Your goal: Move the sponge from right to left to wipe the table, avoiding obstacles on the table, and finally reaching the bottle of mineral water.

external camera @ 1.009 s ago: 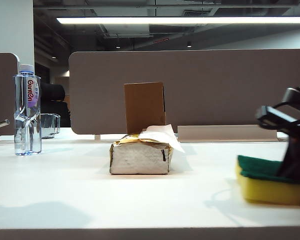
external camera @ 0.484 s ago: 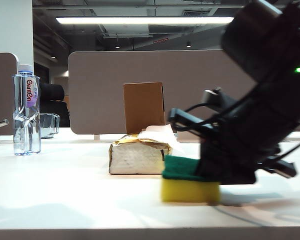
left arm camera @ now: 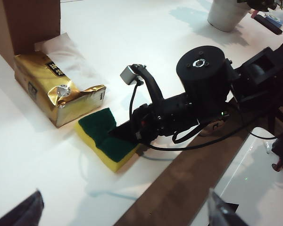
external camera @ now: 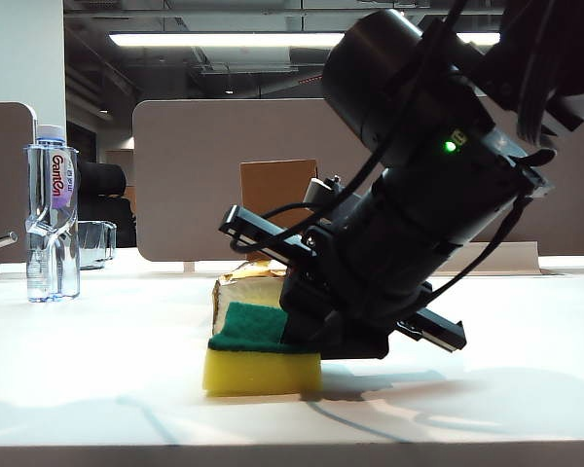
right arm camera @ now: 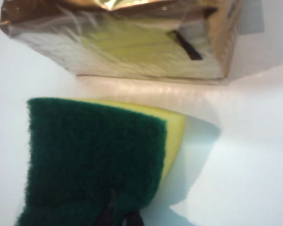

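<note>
The yellow sponge with its green top lies flat on the white table, just in front of the tissue pack. My right gripper is shut on the sponge's green layer at its right end; the right wrist view shows the tips together in the green sponge, with the tissue pack close beyond. The brown cardboard box stands behind, partly hidden by the arm. The bottle of mineral water stands far left. My left gripper hangs open above the table's front edge, empty.
A short glass mug stands just right of the bottle and behind it. From the left wrist view, the box and the tissue pack lie beyond the sponge, and a white cup stands farther off. Grey partitions close off the back.
My right arm swept left across the table, dragging the sponge from the right edge to just in front of the tissue pack. The bottle, box and tissue pack stayed put.
</note>
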Controlling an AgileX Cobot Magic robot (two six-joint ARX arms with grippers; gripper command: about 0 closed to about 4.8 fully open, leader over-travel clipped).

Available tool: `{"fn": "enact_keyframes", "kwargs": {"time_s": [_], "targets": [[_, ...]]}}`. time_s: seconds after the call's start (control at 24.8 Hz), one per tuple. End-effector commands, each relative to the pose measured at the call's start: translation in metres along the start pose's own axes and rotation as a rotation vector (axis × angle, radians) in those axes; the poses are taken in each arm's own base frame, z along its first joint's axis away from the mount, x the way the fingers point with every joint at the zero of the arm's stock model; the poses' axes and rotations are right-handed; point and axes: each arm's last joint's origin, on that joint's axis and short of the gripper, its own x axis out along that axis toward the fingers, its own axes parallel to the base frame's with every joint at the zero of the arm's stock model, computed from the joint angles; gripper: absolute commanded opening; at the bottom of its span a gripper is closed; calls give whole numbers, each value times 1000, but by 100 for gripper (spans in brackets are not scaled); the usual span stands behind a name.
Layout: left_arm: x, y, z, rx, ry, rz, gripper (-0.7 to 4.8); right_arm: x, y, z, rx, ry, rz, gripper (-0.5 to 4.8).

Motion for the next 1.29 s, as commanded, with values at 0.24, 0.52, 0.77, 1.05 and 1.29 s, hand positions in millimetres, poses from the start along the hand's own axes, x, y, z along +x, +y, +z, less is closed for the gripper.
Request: {"fn": "enact_keyframes", "kwargs": {"time_s": [0.24,0.52,0.77,1.05,1.29], "targets": [[-1,-2,2,16,-13,-6,458,-1,0,-8,-19,92,18,57],[0,-3,2,23,-9,-20,457,-12,5,1,-21,20,23,164],[0,-3,2,23,-8,-22,457,-14,4,6,-15,0,22,241],[0,-3,2,26,-8,-27,457,-29,4,24,-5,-70,48,266],[0,-3,2,26,-8,-26,458,-54,-1,50,-14,-174,86,265]]}}
